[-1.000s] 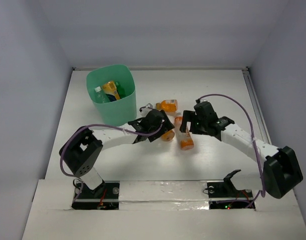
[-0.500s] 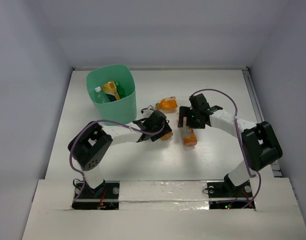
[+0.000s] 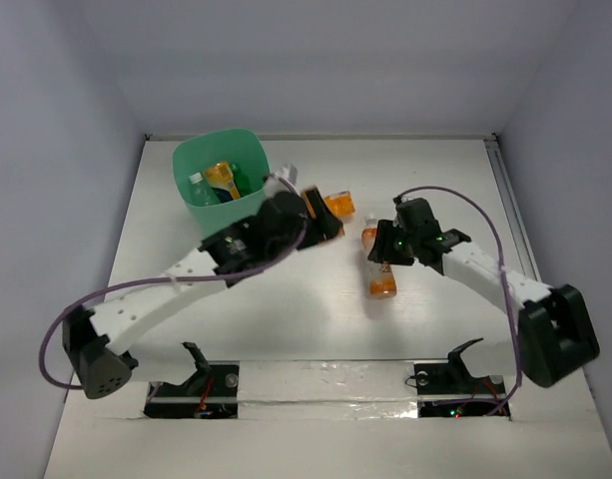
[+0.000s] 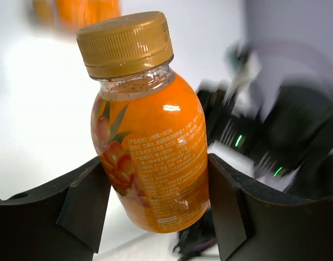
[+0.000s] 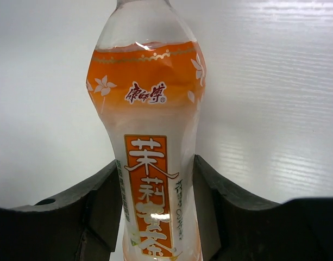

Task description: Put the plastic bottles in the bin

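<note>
My left gripper (image 3: 315, 215) is shut on an orange-drink bottle (image 4: 150, 147) with a gold cap, held off the table just right of the mint-green bin (image 3: 191, 205). The bin holds several bottles (image 3: 221, 180). My right gripper (image 3: 383, 242) is shut on a pale bottle with an orange label (image 5: 152, 163), which shows in the top view as a white-capped bottle (image 3: 370, 236). Both jaws press its sides. Whether it rests on the table I cannot tell. One more orange bottle lies on the table, beside the left gripper.
The white table is walled at the back and both sides. A purple cable (image 3: 455, 200) loops over the right arm. In the left wrist view the right arm (image 4: 275, 136) is a blur behind the held bottle.
The left arm has stretched out and carried its bottle up and left towards the bin. The right gripper has closed on the white-capped bottle.
</note>
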